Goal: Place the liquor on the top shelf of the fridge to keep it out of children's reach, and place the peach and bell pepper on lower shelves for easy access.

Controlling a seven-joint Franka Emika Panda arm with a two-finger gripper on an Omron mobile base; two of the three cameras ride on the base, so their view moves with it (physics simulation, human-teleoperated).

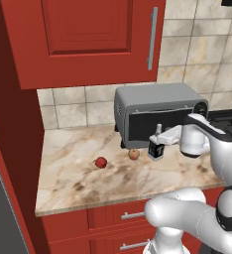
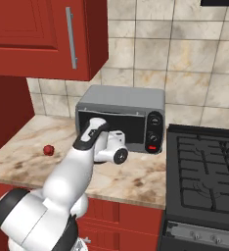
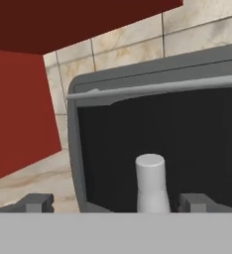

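liquor (image 1: 156, 147) upright, neck up, btwn spread fingers of gripper (image 1: 160, 145), not gripped

Upright liquor (image 1: 155, 147), peach (image 1: 133, 154), bell pepper (image 1: 101, 162) on counter

The white arm rises from its base, bends at a dark elbow joint and stretches forward and low, its forearm level and its wrist turned so the hand points sideways. The gripper (image 1: 156, 147) sits at the end of that reach, its jaws spread wide. In the hand view, the two dark fingertips (image 3: 37, 202) stand far apart at the frame's bottom.
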